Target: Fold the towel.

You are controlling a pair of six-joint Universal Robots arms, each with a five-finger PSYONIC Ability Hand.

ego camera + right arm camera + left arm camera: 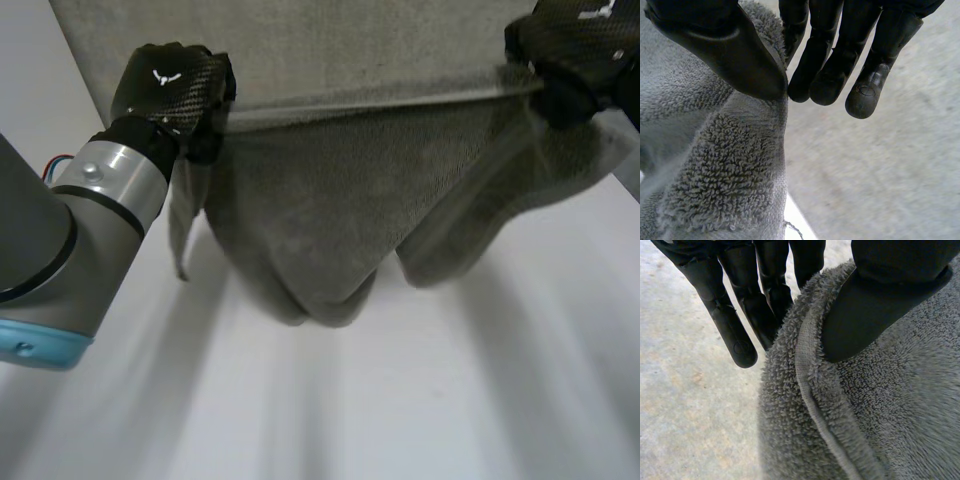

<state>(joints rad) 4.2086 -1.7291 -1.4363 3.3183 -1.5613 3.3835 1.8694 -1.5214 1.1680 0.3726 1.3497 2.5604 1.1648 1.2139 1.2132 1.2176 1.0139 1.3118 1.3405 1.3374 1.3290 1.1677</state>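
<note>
Grey terry-cloth towel (pixel 320 220) hangs off the white table (pixel 420 400), held at two points along one hemmed edge; that hem runs nearly straight from one set of fingers to the other; below it the cloth sags in two loose lobes; past the fingers more towel hangs loose.

Black left hand (pixel 875 320): thumb pressed onto the pile just inside the hem, fingers (pixel 740 325) straight behind the cloth; the hem is clamped between them. Black right hand (pixel 730 55): same pinch, thumb on one face, fingers (pixel 840 70) close together on the other, at what we take for a corner.

We judge the step to be swinging the lifted towel out by this held edge to spread it on the table, first fold not yet laid.

To do it well, we think: both hands level, travelling at equal pace, so the hem stays straight; enough spread between the hands to take out the middle sag, since the lobes could tuck under and crease; lower until the hanging cloth lies flat before the hem comes down; let go only once the edge rests. The left pinch is shallow, close to the hem; slipping is the risk.
</note>
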